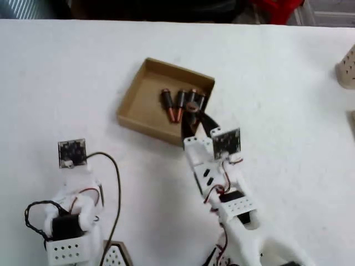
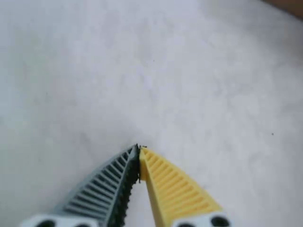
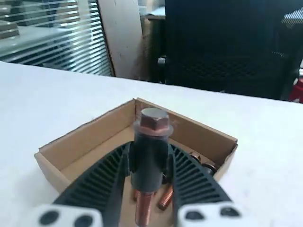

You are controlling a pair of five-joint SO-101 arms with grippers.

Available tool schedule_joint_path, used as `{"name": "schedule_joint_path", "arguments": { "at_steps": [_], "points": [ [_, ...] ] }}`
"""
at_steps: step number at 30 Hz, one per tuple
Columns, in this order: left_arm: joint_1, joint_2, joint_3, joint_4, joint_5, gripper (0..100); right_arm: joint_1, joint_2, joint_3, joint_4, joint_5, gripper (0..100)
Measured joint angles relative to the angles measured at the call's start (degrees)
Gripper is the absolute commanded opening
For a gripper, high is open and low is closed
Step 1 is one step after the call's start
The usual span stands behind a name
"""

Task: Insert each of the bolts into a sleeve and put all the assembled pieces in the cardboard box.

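The cardboard box [image 1: 136,102] sits mid-table, with four assembled pieces [image 1: 180,102] lying inside near its right wall. My right gripper [image 1: 195,119] hangs over the box's near right corner, shut on another assembled piece [image 3: 150,158], a copper bolt in a black sleeve held upright with the hex head up. In the right wrist view the box [image 3: 85,137] lies below this piece, with copper bolt ends [image 3: 165,197] lying inside. My left gripper [image 2: 139,153] is shut, its grey and yellow fingertips touching over bare white table; that arm [image 1: 69,213] rests at the near left.
A perforated beige object [image 1: 346,69] stands at the table's right edge. A cable [image 1: 113,183] loops from the left arm. Behind the table are window blinds [image 3: 42,33] and a dark chair [image 3: 227,42].
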Motion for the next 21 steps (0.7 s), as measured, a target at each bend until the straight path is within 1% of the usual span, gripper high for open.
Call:
{"name": "schedule_joint_path", "arguments": {
  "at_steps": [2,5,11,16,21],
  "points": [
    [0.0,0.0,0.0,0.0,0.0,2,0.1,-3.2,-2.7,9.0,0.0,1.7],
    [0.0,0.0,0.0,0.0,0.0,2,-0.1,-6.2,-6.5,19.3,0.0,1.7],
    [0.0,0.0,0.0,0.0,0.0,2,0.0,-7.2,-14.9,31.7,0.0,1.7],
    [0.0,0.0,0.0,0.0,0.0,2,0.0,-7.0,-24.5,43.8,0.0,1.7],
    [0.0,0.0,0.0,0.0,0.0,2,-0.1,1.2,-37.3,54.8,0.0,1.7]
  ]
}}
